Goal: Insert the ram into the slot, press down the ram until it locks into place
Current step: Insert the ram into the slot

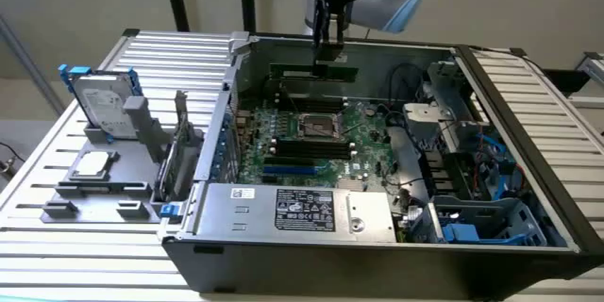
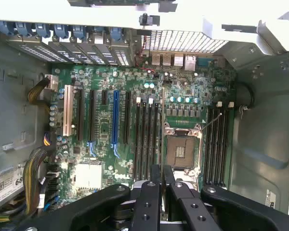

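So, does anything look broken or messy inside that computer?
Nothing stands out. The ram hangs straight in the fingers above the motherboard, and the black slots sit empty and tidy. No spills or damage show.

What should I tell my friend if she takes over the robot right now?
Claw: shut on the ram, gripping it from above.
Ram: in the air over the motherboard, inside the open computer case, touching no slot.
Black slots: on both sides of the processor socket; all look empty.
Done: ram is gripped and over the board.
Left: ram not in a slot, not pressed down, not locked. I cannot tell which slot it lines up with.
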Action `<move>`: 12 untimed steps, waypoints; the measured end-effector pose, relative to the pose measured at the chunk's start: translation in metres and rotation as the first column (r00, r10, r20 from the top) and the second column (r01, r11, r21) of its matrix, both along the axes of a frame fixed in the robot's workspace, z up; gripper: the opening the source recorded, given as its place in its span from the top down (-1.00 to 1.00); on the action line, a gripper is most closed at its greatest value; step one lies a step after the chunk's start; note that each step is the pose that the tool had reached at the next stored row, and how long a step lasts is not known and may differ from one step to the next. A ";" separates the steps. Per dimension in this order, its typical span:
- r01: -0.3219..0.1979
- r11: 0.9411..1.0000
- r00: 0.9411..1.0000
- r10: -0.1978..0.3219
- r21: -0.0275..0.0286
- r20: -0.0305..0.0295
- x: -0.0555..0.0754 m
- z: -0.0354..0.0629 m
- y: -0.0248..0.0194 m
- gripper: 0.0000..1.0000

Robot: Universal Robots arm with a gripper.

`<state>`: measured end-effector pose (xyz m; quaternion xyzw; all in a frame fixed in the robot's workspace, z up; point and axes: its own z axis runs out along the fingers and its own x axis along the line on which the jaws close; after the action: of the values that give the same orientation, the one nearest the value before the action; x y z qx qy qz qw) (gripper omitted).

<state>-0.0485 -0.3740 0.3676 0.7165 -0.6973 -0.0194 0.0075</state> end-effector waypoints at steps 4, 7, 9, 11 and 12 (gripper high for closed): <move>0.000 1.000 1.000 0.000 0.000 0.000 0.000 0.0000 0.0000 0.73; 0.000 1.000 1.000 0.000 0.000 0.000 0.000 0.0000 0.0000 0.73; 0.000 1.000 1.000 0.000 0.000 0.000 0.000 0.0000 0.0000 0.73; 0.000 1.000 1.000 0.000 0.000 0.000 0.000 0.0000 0.0000 0.73; 0.000 1.000 1.000 0.000 0.000 0.000 0.000 0.0000 0.0000 0.73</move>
<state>-0.0485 -0.3740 0.3676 0.7165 -0.6973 -0.0194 0.0075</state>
